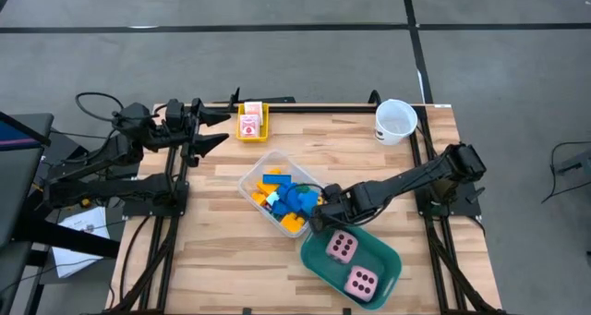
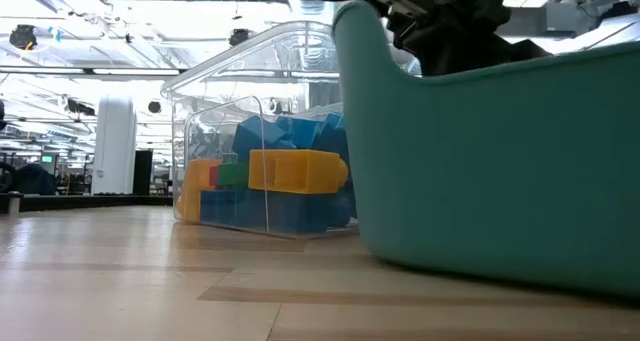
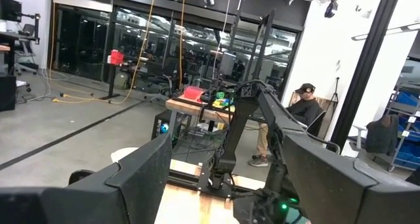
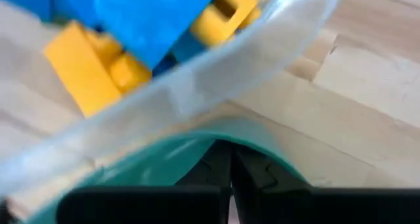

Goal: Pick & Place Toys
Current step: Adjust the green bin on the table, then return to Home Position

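Note:
A clear plastic box (image 1: 277,193) in the middle of the table holds several blue, yellow and orange bricks (image 1: 284,197); it also shows in the low view (image 2: 262,141). A teal tub (image 1: 369,276) beside it holds two pink dotted dice (image 1: 343,247). Pink-white cards (image 1: 249,123) lie in a yellow tray at the far edge. My right gripper (image 1: 321,219) is shut at the tub's rim, at the corner next to the clear box. My left gripper (image 1: 214,128) is open and empty, raised at the far left. My right gripper is shut on the teal tub's rim (image 4: 197,140) at the corner next to the clear box. Its fingers (image 4: 252,171) slant down from the table's right side. The fingertips hide the place of contact. The tub's bottom rests on the table (image 2: 480,271).
A white cup (image 1: 395,121) stands at the far right corner. The clear box nearly touches the tub's far-left corner. Bare wood lies at the near left (image 1: 231,269). In the left wrist view a person (image 3: 303,106) sits in the room beyond the table.

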